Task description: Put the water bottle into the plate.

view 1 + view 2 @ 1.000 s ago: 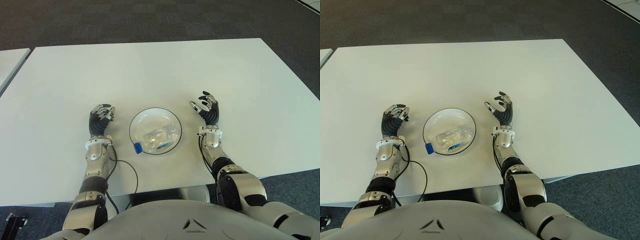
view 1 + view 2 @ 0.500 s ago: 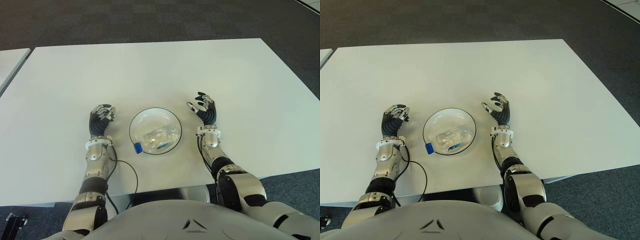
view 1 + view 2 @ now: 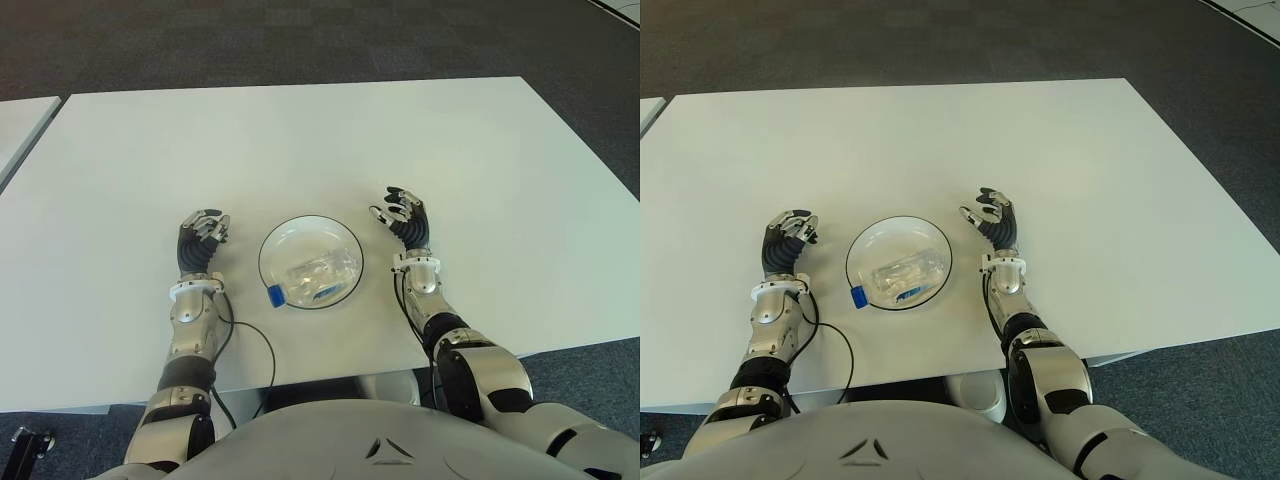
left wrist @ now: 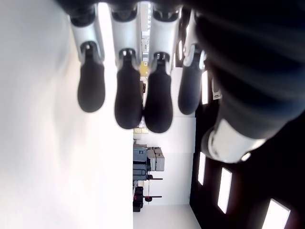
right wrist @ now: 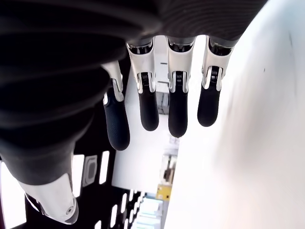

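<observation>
Surroundings: dark carpeted floor point(image 3: 300, 40) around a white desk point(image 3: 300, 140); the corner of a second white surface point(image 3: 20, 120) shows at the robot's far left.
Plate point(image 3: 300, 232): white, round, dark-rimmed, lying on the desk between the two hands, nearer the robot's edge.
Water bottle point(image 3: 318, 277): clear plastic, lying on its side inside the plate; its blue cap point(image 3: 273, 295) juts over the rim toward the robot's left.
Left robot hand point(image 3: 201, 240): shows just left of the plate, apart from it; fingers point(image 4: 127, 95) loosely curled, holding nothing.
Right robot hand point(image 3: 404, 218): shows just right of the plate, clear of the rim; fingers point(image 5: 148, 107) spread and relaxed, nothing in them.
Cable point(image 3: 262, 345): thin, black, looping over the desk beside the left forearm.
</observation>
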You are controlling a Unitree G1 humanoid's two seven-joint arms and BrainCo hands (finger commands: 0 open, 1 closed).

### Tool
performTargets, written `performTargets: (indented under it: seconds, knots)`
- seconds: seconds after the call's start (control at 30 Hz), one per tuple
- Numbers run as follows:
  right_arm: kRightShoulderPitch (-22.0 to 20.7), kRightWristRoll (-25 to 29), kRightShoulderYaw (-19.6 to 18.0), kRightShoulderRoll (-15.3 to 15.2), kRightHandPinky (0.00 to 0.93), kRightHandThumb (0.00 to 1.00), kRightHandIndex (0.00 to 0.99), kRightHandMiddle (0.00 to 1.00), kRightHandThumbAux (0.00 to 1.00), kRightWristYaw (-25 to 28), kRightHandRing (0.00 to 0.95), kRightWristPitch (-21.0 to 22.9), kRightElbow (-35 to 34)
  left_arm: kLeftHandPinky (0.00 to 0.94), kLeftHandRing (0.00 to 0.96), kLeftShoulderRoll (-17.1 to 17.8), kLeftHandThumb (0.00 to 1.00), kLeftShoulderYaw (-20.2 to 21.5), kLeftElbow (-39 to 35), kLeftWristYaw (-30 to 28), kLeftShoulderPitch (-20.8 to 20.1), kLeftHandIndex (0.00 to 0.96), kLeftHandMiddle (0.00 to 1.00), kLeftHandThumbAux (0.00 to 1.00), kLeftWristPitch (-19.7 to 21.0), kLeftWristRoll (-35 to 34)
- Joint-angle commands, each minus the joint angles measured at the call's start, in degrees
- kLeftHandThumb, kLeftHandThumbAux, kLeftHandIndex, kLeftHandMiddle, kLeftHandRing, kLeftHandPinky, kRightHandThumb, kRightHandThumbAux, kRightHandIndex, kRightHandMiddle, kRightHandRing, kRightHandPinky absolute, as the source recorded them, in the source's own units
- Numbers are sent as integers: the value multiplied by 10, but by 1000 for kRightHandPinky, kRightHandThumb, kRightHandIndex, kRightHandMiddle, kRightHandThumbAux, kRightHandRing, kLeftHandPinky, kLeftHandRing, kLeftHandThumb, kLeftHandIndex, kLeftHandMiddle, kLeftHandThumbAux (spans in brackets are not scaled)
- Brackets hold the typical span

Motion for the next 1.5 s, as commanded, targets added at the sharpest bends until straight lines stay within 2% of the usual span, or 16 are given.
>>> performTargets:
  seconds: [0.03, 0.5, 1.5]
  knots:
    - [18, 15, -6, 6, 747, 698, 434, 715, 734, 27, 740, 33, 16, 644, 660, -5, 710, 0, 12, -12, 15, 436, 683, 710, 19, -6]
    - [18, 30, -19, 8, 727, 696, 434, 701, 734, 58, 722, 50, 13, 636, 666, -4, 709, -1, 10, -10, 16, 436, 692, 711, 18, -3]
    - [20, 57, -44, 17, 719, 699, 435, 706, 733, 103, 719, 64, 7, 623, 642, -4, 710, 1, -4, 8, 20, 436, 668, 711, 47, 8]
